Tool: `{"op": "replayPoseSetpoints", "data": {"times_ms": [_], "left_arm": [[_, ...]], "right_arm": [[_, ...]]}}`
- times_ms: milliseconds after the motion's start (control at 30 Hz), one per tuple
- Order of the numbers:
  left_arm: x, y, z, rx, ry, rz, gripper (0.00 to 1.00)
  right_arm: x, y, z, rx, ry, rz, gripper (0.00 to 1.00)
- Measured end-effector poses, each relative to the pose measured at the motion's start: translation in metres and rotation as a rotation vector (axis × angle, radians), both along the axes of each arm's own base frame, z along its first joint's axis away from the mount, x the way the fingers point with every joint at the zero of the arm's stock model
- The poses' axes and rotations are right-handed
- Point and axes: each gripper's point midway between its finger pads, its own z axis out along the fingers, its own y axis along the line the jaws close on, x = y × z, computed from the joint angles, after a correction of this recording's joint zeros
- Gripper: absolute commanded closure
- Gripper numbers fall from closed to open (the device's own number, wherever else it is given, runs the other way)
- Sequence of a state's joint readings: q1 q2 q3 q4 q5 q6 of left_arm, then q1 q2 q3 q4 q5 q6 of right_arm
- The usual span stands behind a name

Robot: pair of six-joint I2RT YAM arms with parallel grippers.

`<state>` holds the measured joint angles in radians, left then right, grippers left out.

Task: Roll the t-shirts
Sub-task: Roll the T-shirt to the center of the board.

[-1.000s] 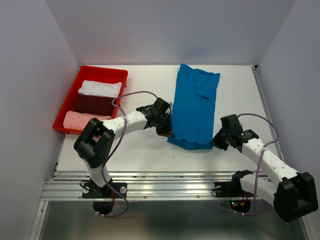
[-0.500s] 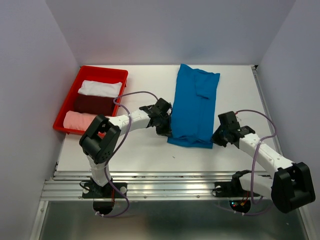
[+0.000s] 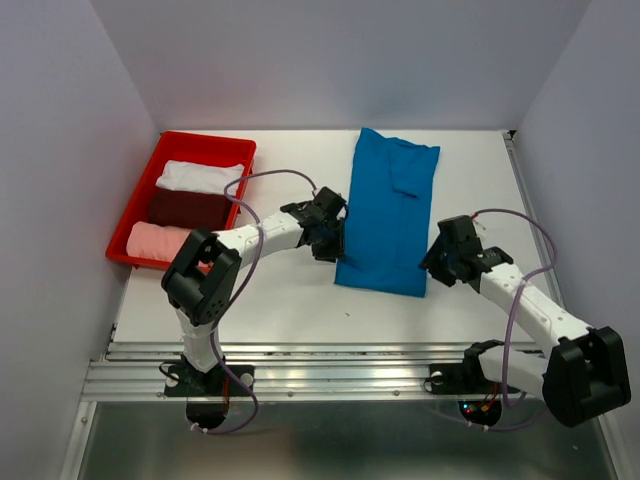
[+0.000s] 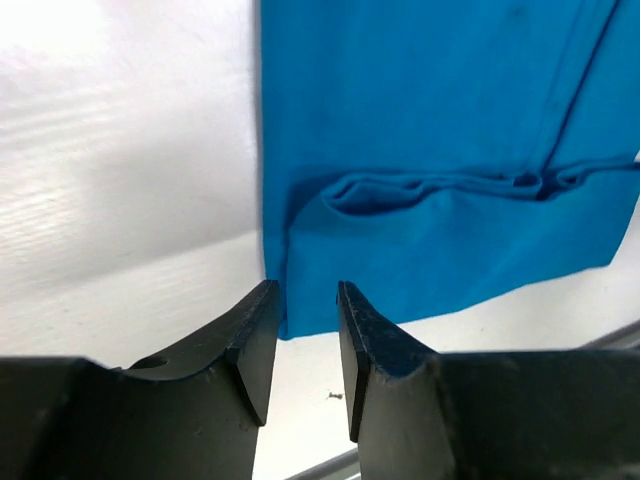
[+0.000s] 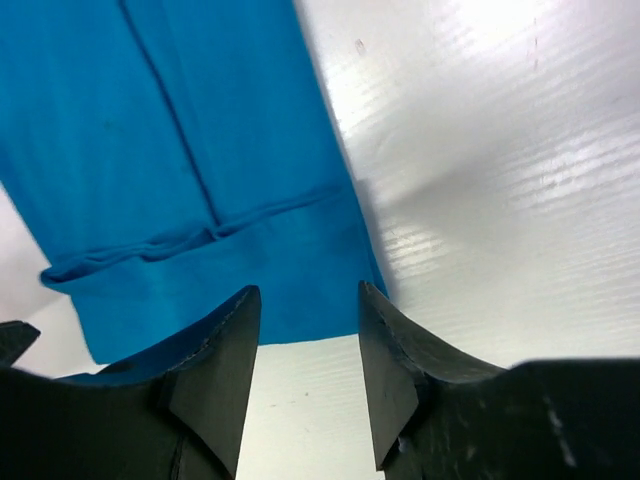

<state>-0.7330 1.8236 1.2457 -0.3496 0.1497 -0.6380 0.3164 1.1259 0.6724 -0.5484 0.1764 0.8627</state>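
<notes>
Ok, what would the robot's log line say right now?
left claw: open, empty | right claw: open, empty | blue t-shirt: flat, not rolled yet

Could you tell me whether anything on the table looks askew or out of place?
The blue t-shirt lies slanted, its near end further left than its far end, with a rumpled crease across it near the hem. Nothing else stands out.

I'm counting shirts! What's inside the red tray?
Three bundled t-shirts fill the red tray: white t-shirt farthest, dark maroon t-shirt in the middle, pale pink t-shirt nearest. The tray floor under them is hidden.
</notes>
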Motion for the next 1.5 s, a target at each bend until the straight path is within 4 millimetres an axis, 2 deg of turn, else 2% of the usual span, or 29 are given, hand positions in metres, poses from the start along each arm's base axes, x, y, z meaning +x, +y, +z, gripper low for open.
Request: {"op": "replayPoseSetpoints", "data": {"times_ms": [67, 167, 200, 300, 333, 433, 600, 733, 867, 967, 1067, 1167, 1233, 1367, 1500], "left_arm": [[0.010, 0.003, 0.008, 0.022, -0.038, 0.019, 0.59], [0.021, 0.010, 0.024, 0.049, -0.108, 0.049, 0.63], [0.022, 0.012, 0.028, 0.054, -0.120, 0.052, 0.67], [0.022, 0.011, 0.039, 0.039, -0.148, 0.042, 0.72], [0.019, 0.007, 0.042, 0.024, -0.151, 0.027, 0.75], [0.010, -0.007, 0.046, -0.014, -0.145, -0.021, 0.76], [-0.009, -0.036, 0.048, -0.096, -0.121, -0.114, 0.76], [-0.008, -0.047, 0.031, -0.105, -0.081, -0.136, 0.77], [0.001, -0.038, -0.003, -0.072, -0.016, -0.116, 0.77], [0.006, -0.029, -0.017, -0.044, 0.007, -0.103, 0.78], [0.011, -0.019, -0.024, -0.017, 0.018, -0.090, 0.80], [0.019, -0.010, -0.025, -0.001, 0.010, -0.072, 0.80], [0.023, -0.006, -0.025, 0.004, 0.006, -0.061, 0.80], [0.031, 0.002, -0.017, 0.011, -0.018, -0.046, 0.80], [0.031, -0.002, 0.004, -0.019, -0.058, -0.056, 0.80]], "right_arm": [[0.005, -0.001, 0.012, -0.007, -0.034, 0.010, 0.52], [0.014, 0.002, 0.031, -0.003, -0.086, 0.033, 0.62], [0.016, 0.004, 0.034, 0.000, -0.094, 0.042, 0.71], [0.015, 0.008, 0.033, 0.012, -0.088, 0.075, 0.81], [0.014, 0.009, 0.031, 0.012, -0.081, 0.084, 0.87], [0.012, 0.015, 0.021, 0.020, -0.039, 0.127, 0.94], [0.009, 0.039, -0.003, 0.073, 0.051, 0.235, 0.95], [0.009, 0.062, -0.011, 0.121, 0.082, 0.318, 0.95], [0.018, 0.081, -0.013, 0.163, 0.081, 0.370, 0.95], [0.025, 0.089, -0.016, 0.178, 0.078, 0.385, 0.95], [0.029, 0.092, -0.028, 0.178, 0.098, 0.391, 0.96], [0.029, 0.092, -0.044, 0.167, 0.135, 0.392, 0.96], [0.033, 0.092, -0.047, 0.161, 0.136, 0.393, 0.96], [0.039, 0.092, -0.042, 0.135, 0.113, 0.408, 0.95], [0.046, 0.084, -0.022, 0.091, 0.055, 0.395, 0.94]]}}
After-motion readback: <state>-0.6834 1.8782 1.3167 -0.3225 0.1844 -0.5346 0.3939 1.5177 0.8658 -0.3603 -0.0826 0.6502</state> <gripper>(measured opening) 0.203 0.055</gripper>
